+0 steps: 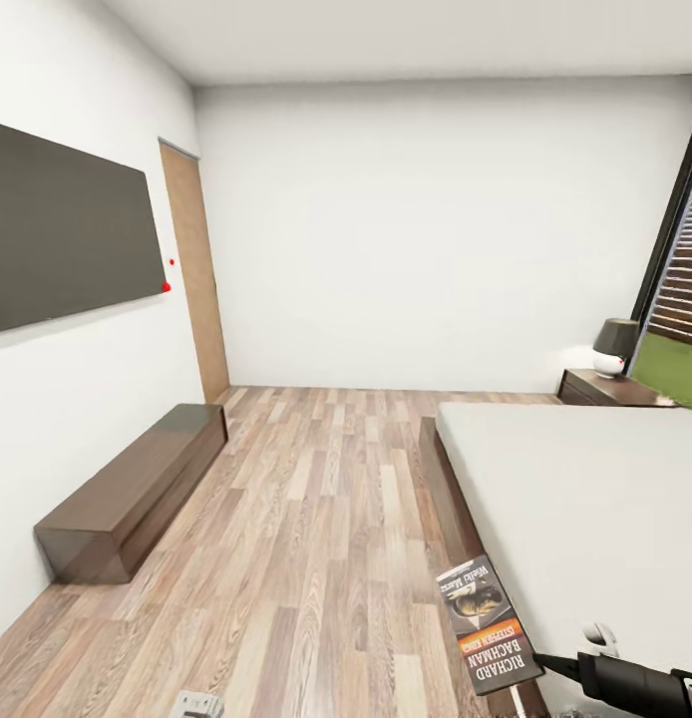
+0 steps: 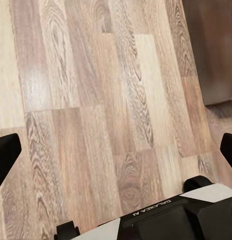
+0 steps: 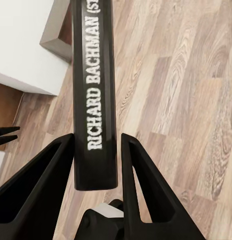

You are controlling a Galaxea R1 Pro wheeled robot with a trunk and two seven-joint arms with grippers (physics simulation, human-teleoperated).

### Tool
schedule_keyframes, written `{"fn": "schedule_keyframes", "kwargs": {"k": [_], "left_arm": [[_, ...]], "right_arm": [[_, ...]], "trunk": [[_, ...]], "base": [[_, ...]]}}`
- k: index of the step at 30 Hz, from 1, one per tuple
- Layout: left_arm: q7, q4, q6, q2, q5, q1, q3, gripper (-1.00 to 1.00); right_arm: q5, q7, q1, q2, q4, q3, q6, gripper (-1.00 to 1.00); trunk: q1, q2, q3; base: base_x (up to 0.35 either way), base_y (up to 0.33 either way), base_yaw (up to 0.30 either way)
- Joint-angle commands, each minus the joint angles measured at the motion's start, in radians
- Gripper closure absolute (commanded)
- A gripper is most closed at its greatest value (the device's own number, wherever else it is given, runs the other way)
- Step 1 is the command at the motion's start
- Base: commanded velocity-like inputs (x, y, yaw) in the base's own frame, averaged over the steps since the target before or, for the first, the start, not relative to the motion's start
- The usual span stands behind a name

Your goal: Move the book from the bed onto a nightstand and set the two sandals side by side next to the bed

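The right gripper is holding the book by its lower end, the two black fingers closing narrowly on either side of the spine, where the white lettering "RICHARD BACHMAN" is reading along its length in the right wrist view. In the head view the right gripper's dark arm is reaching in from the lower right corner, and the book is hanging over the near edge of the bed, its cover with the orange band facing up and tilting above the dark wooden frame and the wood-plank floor.

The left gripper is hovering over bare floor planks, its fingers standing wide apart at the two sides of the left wrist view and gripping nothing.

Beyond the book, the light-grey mattress is stretching away toward the far right corner, where a nightstand is sitting just beside the bed with a dark-shaded lamp on top, next to a black-framed window. Across the floor on the left, a low dark bench is running along the white wall beneath a large dark panel, with a wooden door farther along the same wall.
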Motion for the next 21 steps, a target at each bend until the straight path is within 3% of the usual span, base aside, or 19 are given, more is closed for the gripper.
{"fn": "schedule_keyframes", "kwargs": {"k": [1, 21], "left_arm": [[-0.002, 0.000, -0.005, 0.000, -0.011, 0.000, 0.007, -1.00], [-0.002, 0.000, -0.005, 0.000, -0.011, 0.000, 0.007, -1.00]], "right_arm": [[-0.012, 0.002, -0.001, -0.001, 0.000, 0.004, 0.010, 1.00], [-0.012, 0.001, -0.001, -0.001, 0.000, 0.004, 0.009, 1.00]], "trunk": [[0.000, -0.002, -0.002], [0.000, -0.002, -0.003]], "base": [[0.000, 0.000, -0.158], [0.000, 0.000, -0.014]]}}
